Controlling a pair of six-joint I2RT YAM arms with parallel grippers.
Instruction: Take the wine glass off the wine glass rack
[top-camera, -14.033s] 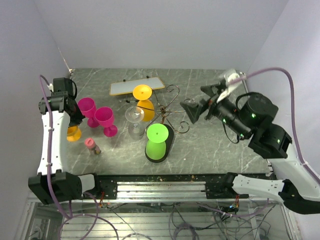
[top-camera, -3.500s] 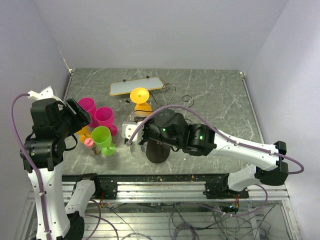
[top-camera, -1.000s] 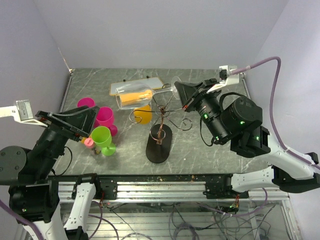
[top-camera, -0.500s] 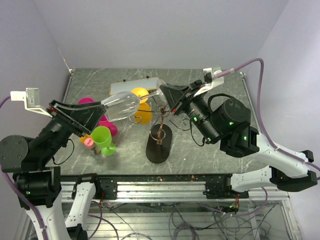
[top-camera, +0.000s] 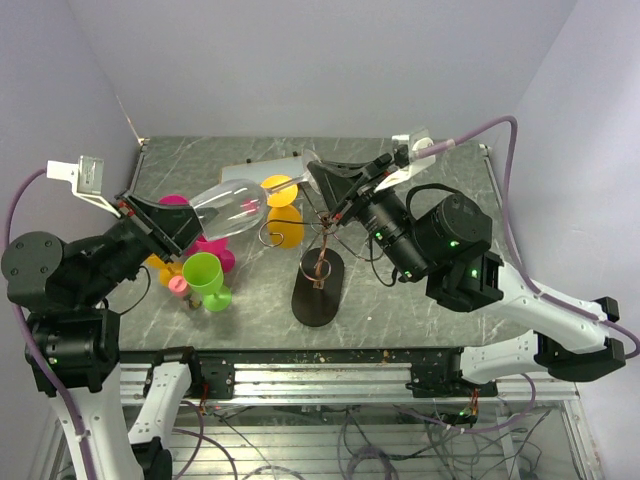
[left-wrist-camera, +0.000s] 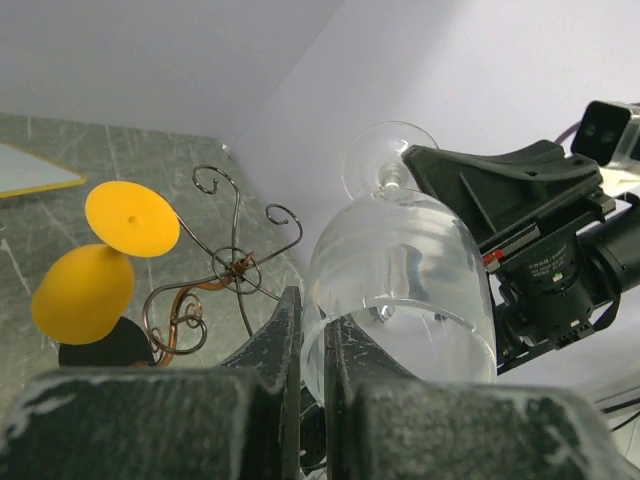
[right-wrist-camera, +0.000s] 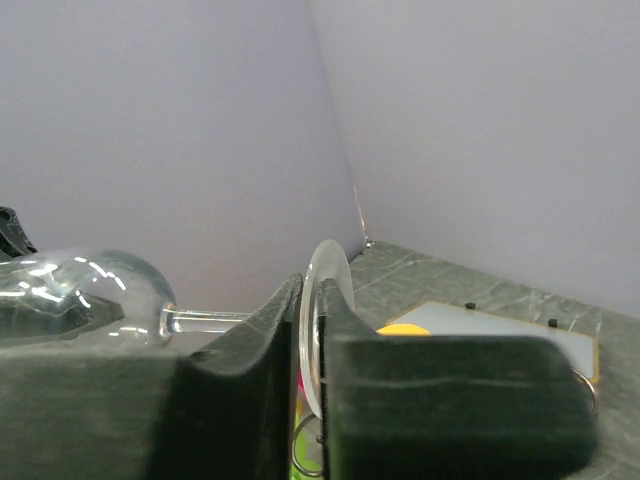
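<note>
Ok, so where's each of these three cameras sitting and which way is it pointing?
Top external: above and behind the bases, looking down on the table; both arms show, left gripper and right gripper holding the clear wine glass near the wine glass rack.
Left wrist: looks along its own fingers at the glass's bowl; rack and yellow wine glass beyond.
Right wrist: looks along its own fingers at the glass's foot, pinched edge-on.
Shared: all three show the clear glass.
</note>
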